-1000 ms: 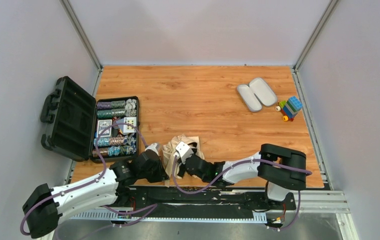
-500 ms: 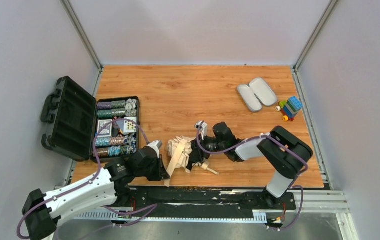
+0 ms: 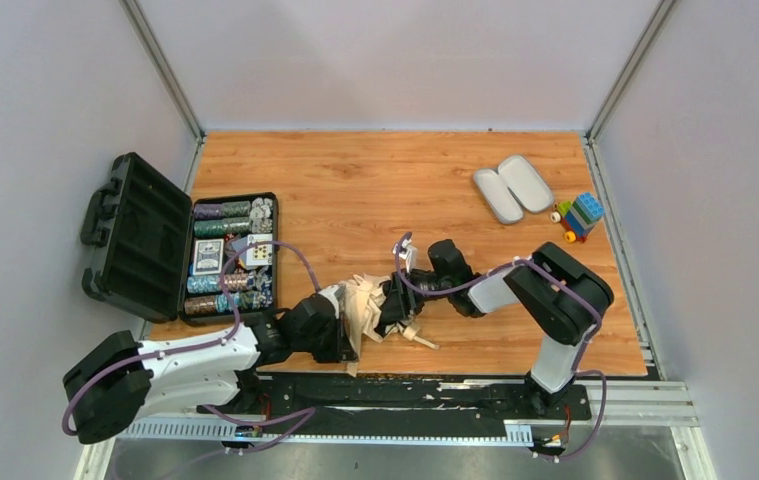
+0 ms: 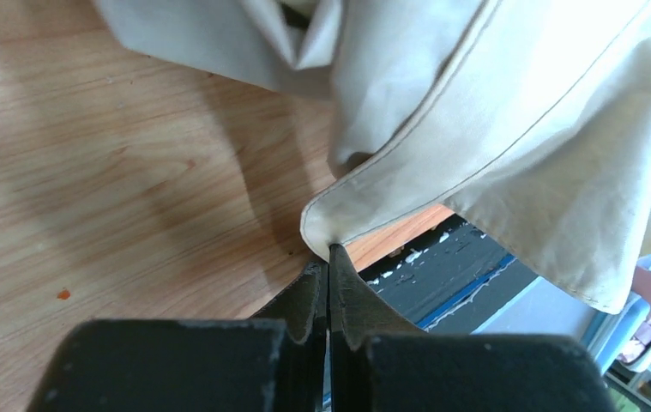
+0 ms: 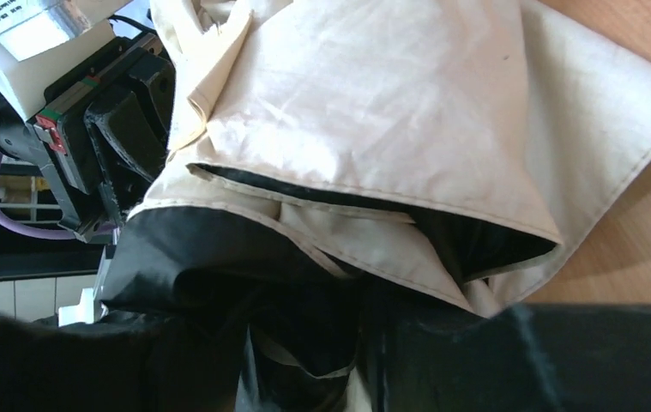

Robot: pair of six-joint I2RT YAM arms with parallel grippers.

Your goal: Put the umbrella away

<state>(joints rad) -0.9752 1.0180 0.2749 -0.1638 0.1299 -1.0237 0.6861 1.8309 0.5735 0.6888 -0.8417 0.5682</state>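
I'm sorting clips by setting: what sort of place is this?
Probably a robot lab cell: plain walls and aluminium framing box in a wooden table, holding unrelated props like a poker chip case.

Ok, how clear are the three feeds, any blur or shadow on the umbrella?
Top external: even light, sharp, umbrella small. Left wrist: its cloth crisp, soft shadow on the table. Right wrist: cloth fills it, dark blur along the bottom.

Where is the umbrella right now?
Top view: the umbrella sits bunched near the table's front edge, between the left gripper and right gripper, right of the open chip case.
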